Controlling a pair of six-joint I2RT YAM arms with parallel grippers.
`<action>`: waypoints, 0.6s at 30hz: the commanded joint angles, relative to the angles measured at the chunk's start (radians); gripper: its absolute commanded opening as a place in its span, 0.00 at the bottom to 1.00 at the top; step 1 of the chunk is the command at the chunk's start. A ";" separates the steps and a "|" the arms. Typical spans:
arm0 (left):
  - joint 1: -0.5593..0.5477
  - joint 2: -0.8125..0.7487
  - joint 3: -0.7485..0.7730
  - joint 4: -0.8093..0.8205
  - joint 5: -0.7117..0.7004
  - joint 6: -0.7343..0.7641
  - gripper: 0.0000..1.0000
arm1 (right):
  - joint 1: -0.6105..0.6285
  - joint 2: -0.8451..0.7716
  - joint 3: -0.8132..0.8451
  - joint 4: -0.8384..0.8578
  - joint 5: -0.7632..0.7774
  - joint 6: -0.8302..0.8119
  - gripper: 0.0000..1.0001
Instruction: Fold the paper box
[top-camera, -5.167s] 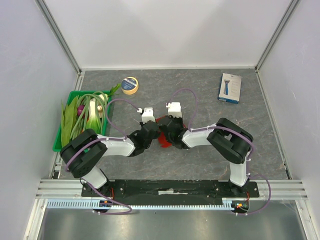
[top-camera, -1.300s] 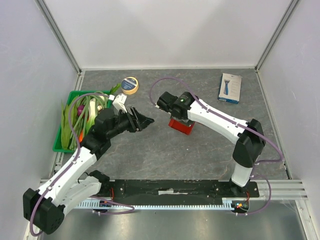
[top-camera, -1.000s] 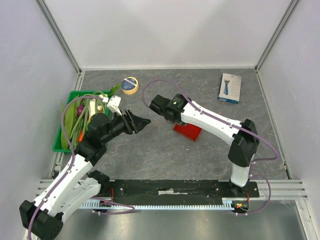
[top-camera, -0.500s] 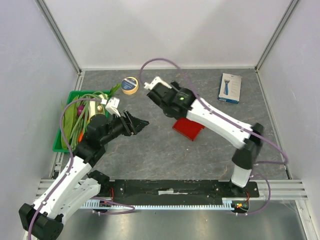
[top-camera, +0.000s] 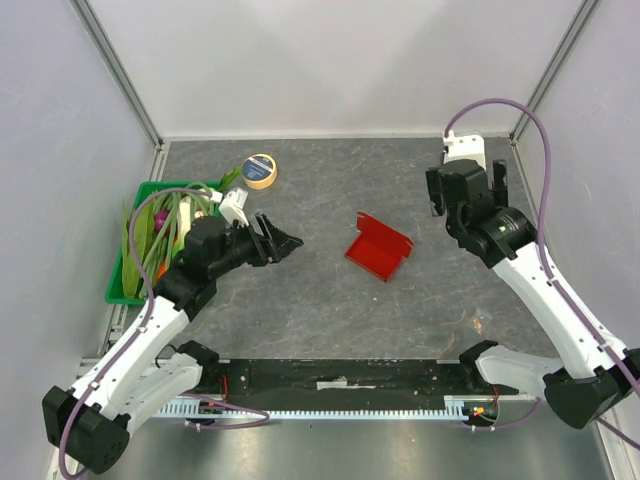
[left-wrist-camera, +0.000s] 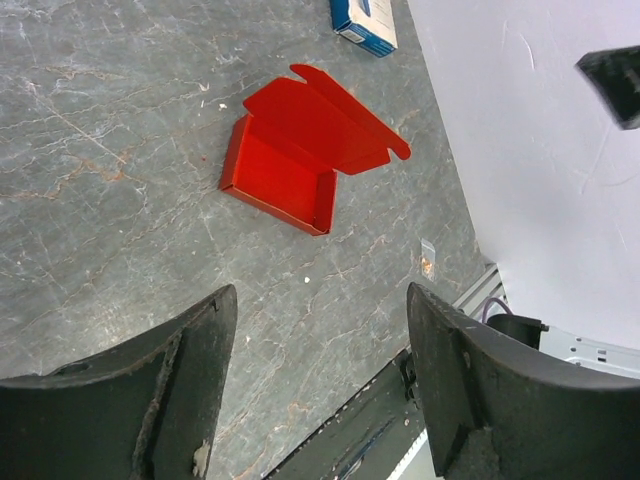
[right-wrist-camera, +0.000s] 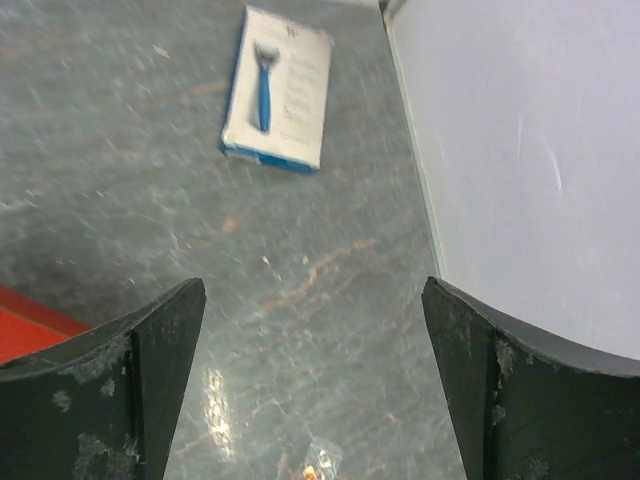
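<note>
The box sits part-formed, lid raised. Left gripper and right gripper hang spread, empty. One should steady the base while the other closes the lid squarely.

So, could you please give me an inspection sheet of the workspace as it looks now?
Surface: grey marbled table, no spill seen.
Job's things: red paper box lies mid-table, partly folded, one flap open, nothing touching it.
Clutter: tape roll; green tray of leafy vegetables; white-and-blue box in the far right corner; small scrap.
Grippers: left gripper open, empty; right gripper open, empty, raised at the far right.
Cables: purple cable loops along each arm, no snag seen.
Surroundings: plain white walls, nothing seen.
</note>
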 joint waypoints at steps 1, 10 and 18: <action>0.005 0.013 0.041 0.056 0.019 0.019 0.78 | -0.135 -0.076 -0.118 0.033 -0.109 0.043 0.97; 0.005 0.168 0.104 0.140 0.279 0.129 0.88 | -0.679 -0.001 -0.329 -0.039 -0.547 0.240 0.97; -0.255 0.130 0.156 0.045 0.045 0.293 0.90 | -0.923 0.123 -0.419 -0.126 -0.605 0.419 0.98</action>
